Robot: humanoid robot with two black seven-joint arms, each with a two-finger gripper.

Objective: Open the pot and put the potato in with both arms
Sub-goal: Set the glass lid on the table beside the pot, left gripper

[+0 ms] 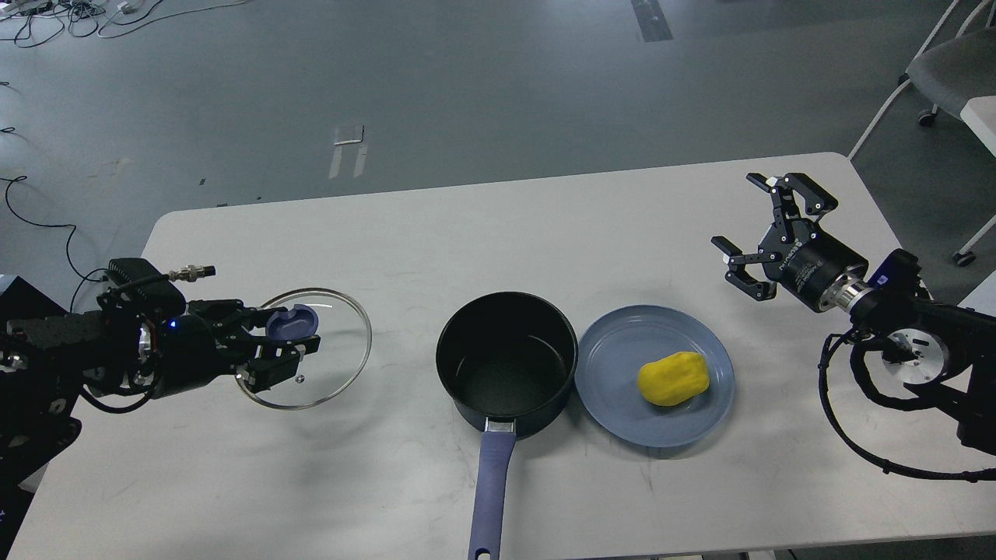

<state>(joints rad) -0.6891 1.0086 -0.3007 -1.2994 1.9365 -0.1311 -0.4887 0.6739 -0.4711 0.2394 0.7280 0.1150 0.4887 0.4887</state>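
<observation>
The black pot (507, 362) stands open and empty at the table's middle, its blue-purple handle (490, 498) pointing toward me. My left gripper (286, 344) is shut on the blue knob of the glass lid (338, 354) and holds the lid at the left of the table, well clear of the pot. The yellow potato (673, 378) lies on a blue-grey plate (615, 350) just right of the pot. My right gripper (766, 233) is open and empty, up and to the right of the plate.
The white table (545, 225) ends close behind the right gripper and at the front below the pot handle. A chair (945, 70) stands on the floor at the far right. Cables lie on the floor at the far left.
</observation>
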